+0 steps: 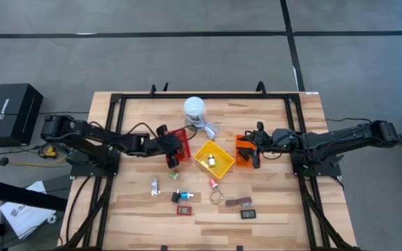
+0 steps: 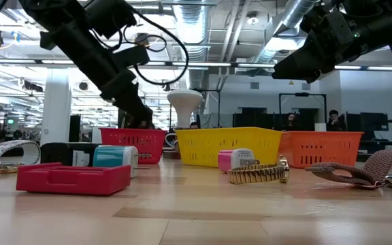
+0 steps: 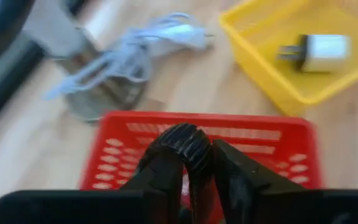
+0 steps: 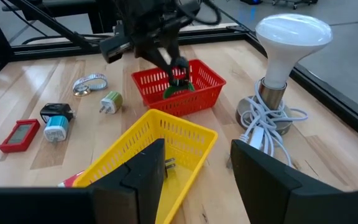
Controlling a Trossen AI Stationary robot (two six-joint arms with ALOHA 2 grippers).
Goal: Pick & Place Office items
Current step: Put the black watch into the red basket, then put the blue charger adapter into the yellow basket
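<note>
Left hand [image 4: 178,67] low in the red tray [image 4: 178,89], fingers barely parted over a green ring [image 4: 178,90] seen only from the right wrist, right hand [image 1: 255,155] open above the orange tray [image 1: 243,150], no readable writing

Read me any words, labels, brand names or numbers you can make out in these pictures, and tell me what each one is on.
No text can be read in any view.
Black box on the floor left of the table: a pale mark on its top, too small to read.
Papers on the floor: print too small to read.
Red display device: grey screen, no digits legible.
White charger in the yellow tray: no marking visible.
</note>
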